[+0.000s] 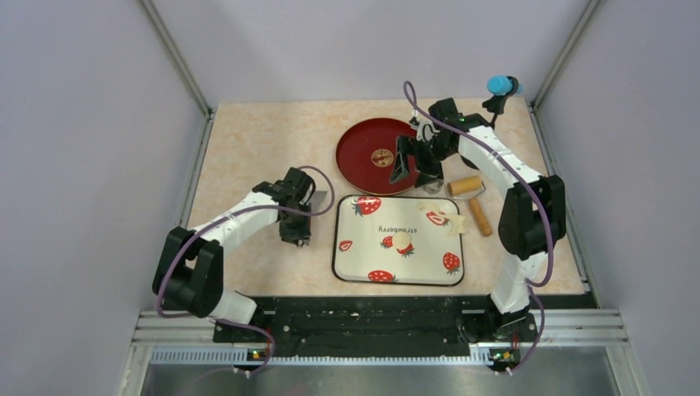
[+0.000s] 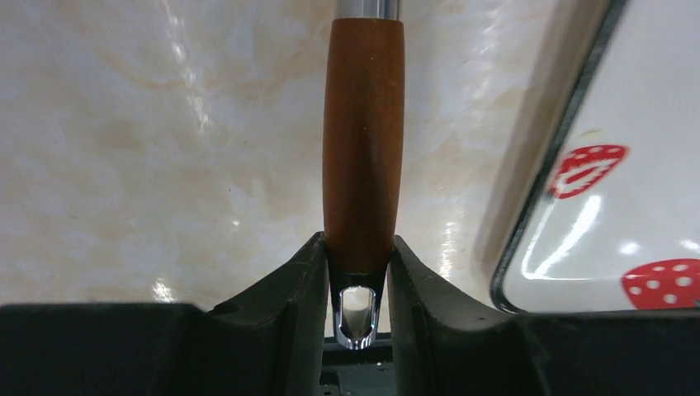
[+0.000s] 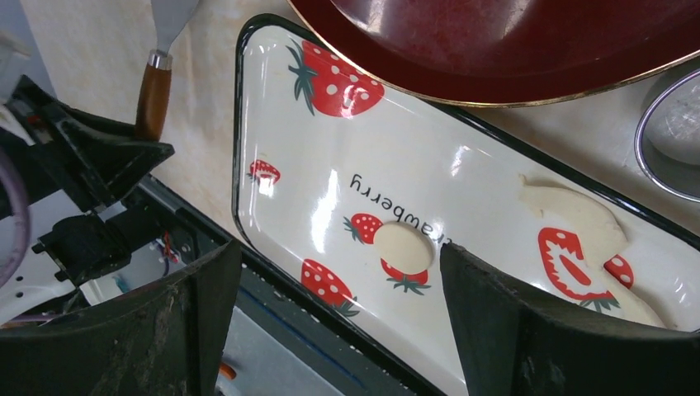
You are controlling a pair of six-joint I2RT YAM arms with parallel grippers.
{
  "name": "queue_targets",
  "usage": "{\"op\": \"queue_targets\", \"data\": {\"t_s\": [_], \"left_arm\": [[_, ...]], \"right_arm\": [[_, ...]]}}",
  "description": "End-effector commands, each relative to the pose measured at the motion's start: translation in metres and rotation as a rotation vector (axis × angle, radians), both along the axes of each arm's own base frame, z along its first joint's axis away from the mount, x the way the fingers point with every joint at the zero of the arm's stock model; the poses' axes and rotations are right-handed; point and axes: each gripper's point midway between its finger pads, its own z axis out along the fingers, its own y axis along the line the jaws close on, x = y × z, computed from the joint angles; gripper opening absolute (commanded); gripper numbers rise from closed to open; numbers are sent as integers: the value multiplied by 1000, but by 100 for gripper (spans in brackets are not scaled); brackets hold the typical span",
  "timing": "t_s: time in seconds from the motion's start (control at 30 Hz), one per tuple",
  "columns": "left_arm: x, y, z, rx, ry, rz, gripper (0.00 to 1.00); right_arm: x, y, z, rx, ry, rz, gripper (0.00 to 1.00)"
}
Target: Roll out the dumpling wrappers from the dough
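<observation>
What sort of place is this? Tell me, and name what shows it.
Probably a walled lab test cell, not a kitchen: bare grey walls, a strawberry tray holding dough, a wooden roller.

White arms (image 1: 248,213), black joints, purple cables (image 1: 158,289)

Bright, even overhead light; white glare streaks the glossy tray (image 3: 462,165).

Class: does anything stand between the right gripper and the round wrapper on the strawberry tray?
Nothing visible does. The right gripper is open, and the wrapper lies uncovered on the tray, framed between its fingers in the wrist view. The leftover dough sheet lies apart from it.
</observation>
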Motion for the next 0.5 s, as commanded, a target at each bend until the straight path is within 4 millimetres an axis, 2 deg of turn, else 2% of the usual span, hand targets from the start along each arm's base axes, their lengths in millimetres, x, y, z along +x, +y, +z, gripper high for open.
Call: {"op": "queue_targets", "data": {"t_s": [0.0, 0.2, 0.3, 0.47], "left_arm": [[-9, 11, -23, 56, 31, -2, 39], [3, 14, -34, 93, 13, 7, 63], [14, 15, -36, 122, 12, 20, 68], [29, 9, -47, 130, 26, 20, 68]], "right_arm": [[-1, -1, 19, 31, -58, 16, 87], [-1, 0, 18, 34, -56, 20, 87], [-2, 0, 18, 32, -57, 21, 87], [-4, -1, 17, 33, -52, 22, 87]]}}
